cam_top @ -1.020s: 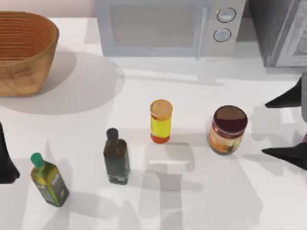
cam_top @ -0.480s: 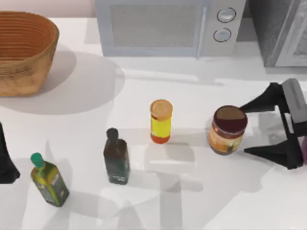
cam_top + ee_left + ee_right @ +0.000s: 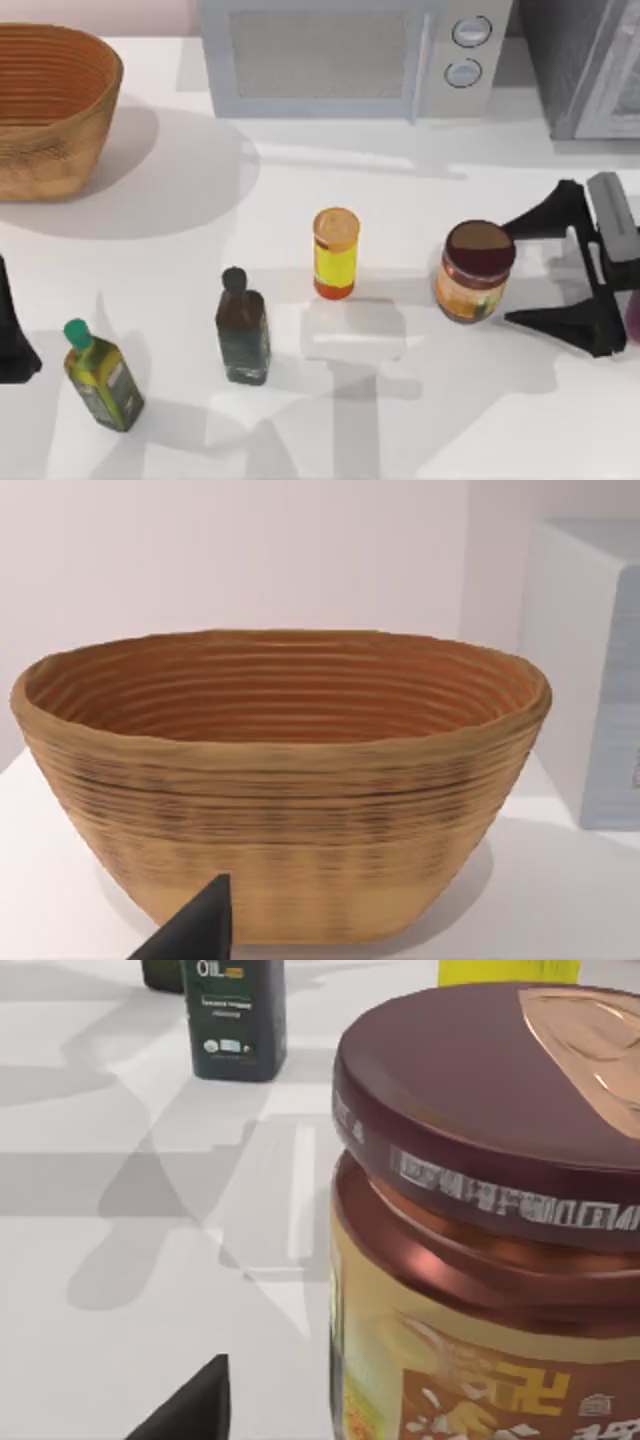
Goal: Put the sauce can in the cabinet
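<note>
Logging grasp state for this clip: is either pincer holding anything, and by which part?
Nothing is held. The right pincer is open beside the sauce can, not closed on it. The left pincer is parked at the table's left edge.

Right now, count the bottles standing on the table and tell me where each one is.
2. The green-capped bottle stands near the table's front left; the dark bottle stands just right of it, left of the yellow container. None looks hidden.

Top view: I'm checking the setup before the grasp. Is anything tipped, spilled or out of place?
Nothing stands out. The sauce can, yellow container, dark bottle and green-capped bottle all stand upright, with no spills. The right gripper, jaws open, sits beside the can.
</note>
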`<action>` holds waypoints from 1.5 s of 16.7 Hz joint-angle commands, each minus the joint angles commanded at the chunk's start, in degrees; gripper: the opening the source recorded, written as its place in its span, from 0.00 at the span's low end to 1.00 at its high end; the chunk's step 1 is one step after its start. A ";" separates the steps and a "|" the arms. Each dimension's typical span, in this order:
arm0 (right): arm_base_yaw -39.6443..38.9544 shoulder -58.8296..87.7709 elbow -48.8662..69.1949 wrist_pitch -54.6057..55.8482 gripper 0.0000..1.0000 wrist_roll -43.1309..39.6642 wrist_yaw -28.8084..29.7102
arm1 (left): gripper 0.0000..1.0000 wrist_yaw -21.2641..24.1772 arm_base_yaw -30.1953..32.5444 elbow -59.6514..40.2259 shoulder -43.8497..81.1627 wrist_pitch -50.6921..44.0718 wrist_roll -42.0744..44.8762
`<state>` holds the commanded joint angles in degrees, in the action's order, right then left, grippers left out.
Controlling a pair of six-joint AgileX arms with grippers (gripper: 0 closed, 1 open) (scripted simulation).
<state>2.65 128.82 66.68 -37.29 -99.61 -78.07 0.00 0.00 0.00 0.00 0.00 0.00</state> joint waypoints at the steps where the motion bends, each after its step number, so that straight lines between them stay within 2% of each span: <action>1: -0.01 -0.02 -0.01 0.06 1.00 0.07 -0.01 | 1.00 0.00 0.00 0.00 0.00 0.00 0.00; 4: -0.38 -0.83 -0.49 2.85 1.00 3.21 -0.17 | 1.00 0.00 0.00 0.00 0.00 0.00 0.00; 7: -1.48 -2.13 -1.75 9.25 1.00 9.73 -0.30 | 1.00 0.00 0.00 0.00 0.00 0.00 0.00; 18: -7.68 -3.17 -10.32 45.69 1.00 39.32 1.32 | 1.00 0.00 0.00 0.00 0.00 0.00 0.00; 22: -9.14 -2.14 -12.73 54.80 1.00 45.17 2.10 | 1.00 0.00 0.00 0.00 0.00 0.00 0.00; 25: -9.37 -1.85 -13.20 56.51 1.00 46.17 2.24 | 1.00 0.00 0.00 0.00 0.00 0.00 0.00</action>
<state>-6.72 126.97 53.47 19.22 -53.45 -75.83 0.00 0.00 0.00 0.00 0.00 0.00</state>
